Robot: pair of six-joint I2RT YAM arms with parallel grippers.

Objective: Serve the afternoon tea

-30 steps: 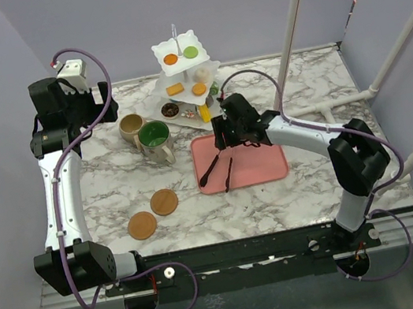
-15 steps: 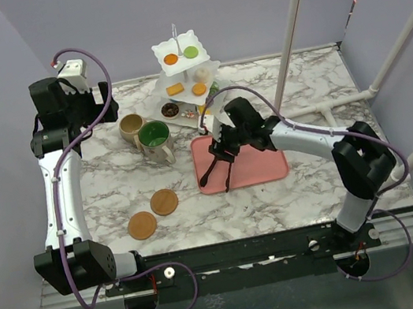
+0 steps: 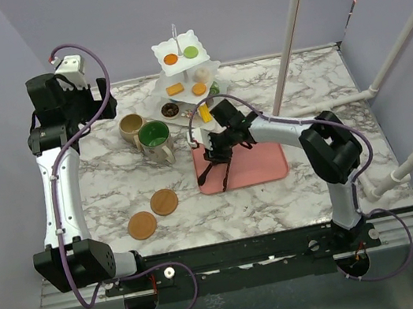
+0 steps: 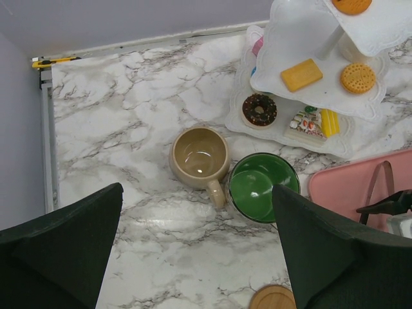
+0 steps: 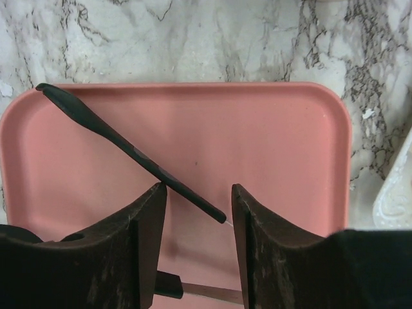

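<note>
Straddling right tool (image 5: 197, 193): half-open around tongs (image 5: 122, 144) on tray (image 5: 277, 141); stand (image 4: 302, 38) just beyond
Left tool (image 4: 196, 193): wide open, empty, mug (image 4: 199, 154) below
Tabletop (image 3: 116, 186): marble; grey walls (image 3: 244, 4)

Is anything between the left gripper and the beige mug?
Nothing visible. The left gripper hangs with jaws open above the beige mug, which stands uncovered on the marble table. The green-inside mug crowds its handle side, so a grasp there looks tight.

The stand (image 3: 160, 50) stands at the back of the table (image 3: 298, 82), pastries (image 3: 170, 110) on its tiers. One mug (image 3: 132, 125) and a second mug (image 3: 154, 135) sit together to its left. In front of the stand lies the tray (image 3: 264, 162) holding tongs (image 3: 217, 170); left of the tray, nearer the arms, lie one coaster (image 3: 164, 202) and another coaster (image 3: 142, 225).
</note>
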